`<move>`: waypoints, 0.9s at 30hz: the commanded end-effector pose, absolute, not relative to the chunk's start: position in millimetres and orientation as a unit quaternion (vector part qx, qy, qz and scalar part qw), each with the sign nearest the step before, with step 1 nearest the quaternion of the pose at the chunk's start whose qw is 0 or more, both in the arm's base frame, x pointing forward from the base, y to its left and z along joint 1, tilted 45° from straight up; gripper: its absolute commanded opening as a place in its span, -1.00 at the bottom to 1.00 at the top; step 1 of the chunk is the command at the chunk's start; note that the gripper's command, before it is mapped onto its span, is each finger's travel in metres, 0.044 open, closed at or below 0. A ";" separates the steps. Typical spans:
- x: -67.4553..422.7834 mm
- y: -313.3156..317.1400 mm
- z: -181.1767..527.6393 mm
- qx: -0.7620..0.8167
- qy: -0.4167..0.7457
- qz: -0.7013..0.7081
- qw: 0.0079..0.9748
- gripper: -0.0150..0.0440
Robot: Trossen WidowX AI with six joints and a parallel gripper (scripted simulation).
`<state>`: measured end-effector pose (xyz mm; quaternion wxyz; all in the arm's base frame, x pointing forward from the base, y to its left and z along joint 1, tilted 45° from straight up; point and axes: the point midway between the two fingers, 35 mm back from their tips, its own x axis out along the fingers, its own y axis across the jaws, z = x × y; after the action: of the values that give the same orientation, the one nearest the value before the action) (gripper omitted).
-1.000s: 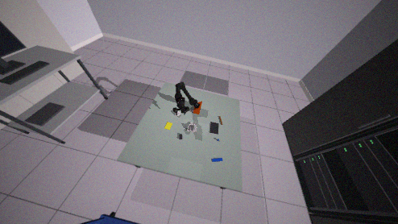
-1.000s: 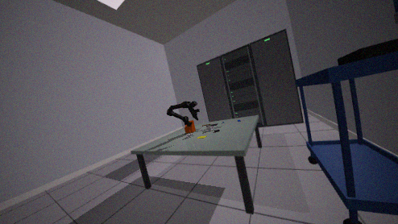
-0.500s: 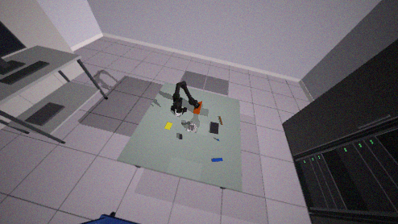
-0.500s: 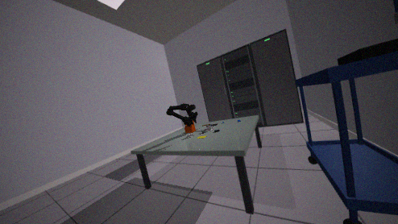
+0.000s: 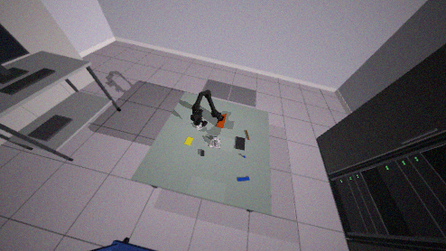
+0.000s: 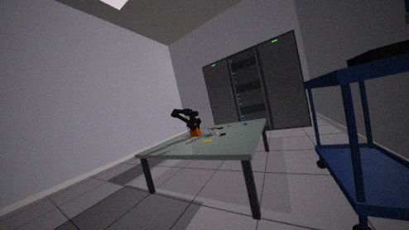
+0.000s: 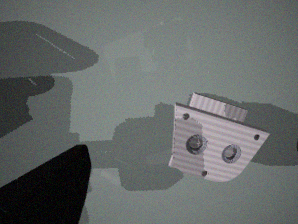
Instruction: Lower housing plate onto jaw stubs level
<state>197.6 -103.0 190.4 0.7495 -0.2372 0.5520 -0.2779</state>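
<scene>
The housing plate [image 7: 220,134] [image 5: 199,128] is a pale, finely striped plate with two round bosses, several small holes and a raised block on one edge. It lies on the table, right of centre in the wrist view. My gripper [image 7: 200,148] [image 5: 199,123] is open and empty above it; one black finger fills the lower left of the wrist view and the other barely shows at the right edge. The pale mechanism [image 5: 215,143] sits apart from the plate, nearer the table's middle. Its jaws, pins and stubs are too small to tell in the top and exterior views.
A yellow square [image 5: 189,141] [image 6: 207,141] and a dark grey block [image 5: 201,153] lie near the mechanism. A black rectangle [image 5: 239,143], a brown bar [image 5: 246,134], a small blue tool [image 5: 243,156] and a blue block [image 5: 243,179] lie further right. My orange base [image 5: 221,121] [image 6: 195,132] stands behind.
</scene>
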 end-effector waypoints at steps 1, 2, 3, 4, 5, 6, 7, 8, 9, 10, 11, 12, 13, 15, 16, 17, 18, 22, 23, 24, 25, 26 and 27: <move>187.9 -111.3 190.7 -0.194 0.546 -0.312 0.753 1.00; 185.4 -113.8 190.7 -0.183 0.544 -0.322 0.753 1.00; 182.9 -116.1 190.8 -0.171 0.542 -0.332 0.753 1.00; 180.3 -118.5 190.9 -0.159 0.540 -0.342 0.752 1.00; 177.8 -120.8 190.9 -0.148 0.537 -0.352 0.752 1.00; 175.2 -123.0 191.0 -0.136 0.535 -0.362 0.751 1.00; 172.5 -125.2 191.0 -0.125 0.532 -0.372 0.750 1.00; 169.9 -127.4 191.0 -0.113 0.529 -0.382 0.749 1.00; 167.6 -129.1 191.1 -0.104 0.526 -0.390 0.748 1.00; 166.3 -130.1 191.1 -0.098 0.525 -0.395 0.748 1.00; 165.9 -130.5 191.1 -0.096 0.524 -0.397 0.747 1.00; 165.9 -130.5 191.1 -0.096 0.524 -0.397 0.747 1.00; 165.9 -130.5 191.1 -0.096 0.524 -0.397 0.747 1.00; 166.2 -131.5 189.9 -0.096 0.524 -0.397 0.747 1.00; 167.3 -134.7 186.3 -0.096 0.524 -0.397 0.747 1.00; 168.7 -140.3 180.4 -0.095 0.525 -0.396 0.747 1.00; 170.1 -147.5 173.2 -0.096 0.524 -0.397 0.747 1.00; 170.9 -158.3 163.3 -0.097 0.523 -0.397 0.748 1.00; 170.9 -158.3 163.3 -0.097 0.523 -0.397 0.748 1.00; 170.9 -158.3 163.3 -0.097 0.523 -0.397 0.748 1.00; 170.9 -158.3 163.3 -0.097 0.523 -0.397 0.748 1.00; 171.0 -158.5 163.1 -0.097 0.523 -0.397 0.748 1.00; 171.1 -159.0 162.6 -0.097 0.523 -0.397 0.748 1.00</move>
<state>170.7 -158.1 164.9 0.7474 -0.0967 0.5213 -0.4003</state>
